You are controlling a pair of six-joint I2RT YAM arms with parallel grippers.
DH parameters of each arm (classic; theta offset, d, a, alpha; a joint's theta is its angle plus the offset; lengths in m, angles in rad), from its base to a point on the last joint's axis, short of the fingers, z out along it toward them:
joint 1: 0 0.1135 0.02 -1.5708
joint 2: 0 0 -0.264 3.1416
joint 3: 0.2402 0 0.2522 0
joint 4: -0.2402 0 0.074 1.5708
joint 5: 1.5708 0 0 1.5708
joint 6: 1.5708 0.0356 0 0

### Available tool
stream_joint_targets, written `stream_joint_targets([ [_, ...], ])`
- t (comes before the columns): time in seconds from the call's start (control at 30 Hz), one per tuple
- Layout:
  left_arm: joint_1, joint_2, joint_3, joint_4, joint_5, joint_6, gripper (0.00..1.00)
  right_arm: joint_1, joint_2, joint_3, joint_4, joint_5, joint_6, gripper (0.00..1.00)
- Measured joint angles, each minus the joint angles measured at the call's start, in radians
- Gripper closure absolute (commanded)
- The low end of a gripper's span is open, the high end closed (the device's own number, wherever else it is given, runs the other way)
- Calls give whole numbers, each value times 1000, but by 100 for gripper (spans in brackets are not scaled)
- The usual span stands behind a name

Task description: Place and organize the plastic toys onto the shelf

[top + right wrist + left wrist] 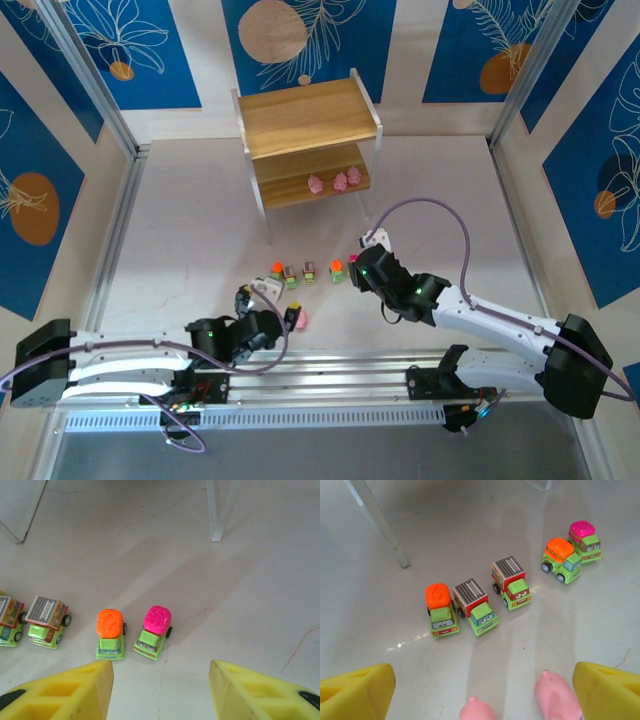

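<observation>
My left gripper [482,692] is low over the white table [380,630]. Its yellow fingers [355,692] are wide apart. Two little pink plastic pig toys sit between them, one [476,710] near the middle and one [557,697] close beside a finger. I am not squeezing either pig.

My right gripper [161,680] has its fingers apart too, with nothing in them. Just in front of it stand a small green toy truck with an orange top [110,632] and a green toy truck with a pink top [155,625], side by side. Three more green trucks [475,607] stand near them.

Far back is the small wooden shelf with thin white legs [310,120]. Three pink pigs [340,182] sit on its lower board.

I think I am about to pick up a pig. Next I should line up on just one pig, close softly, lift it, and put it by the other pigs. I must not grab both at once.
</observation>
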Motion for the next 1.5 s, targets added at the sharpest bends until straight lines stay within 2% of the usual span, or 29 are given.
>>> stream_joint_targets([
  [0.1,-63,110,86,-66,-82,-111,10,0,-31,-49,30,-2,-10,47],
  [0.23,-105,251,182,-156,-145,-281,12,-4,-51,-79,50,-16,-11,47],
  [0.43,-149,386,252,-280,-175,-515,17,-20,-52,-79,72,-42,-10,47],
  [0.63,-185,471,312,-348,-185,-670,19,-42,-52,-79,70,-62,-6,47],
  [0.9,-190,515,313,-353,-158,-784,21,-52,-67,-79,62,-81,2,48],
  [1.5,-188,626,304,-266,-69,-846,26,-54,-104,-79,40,-95,9,48],
])
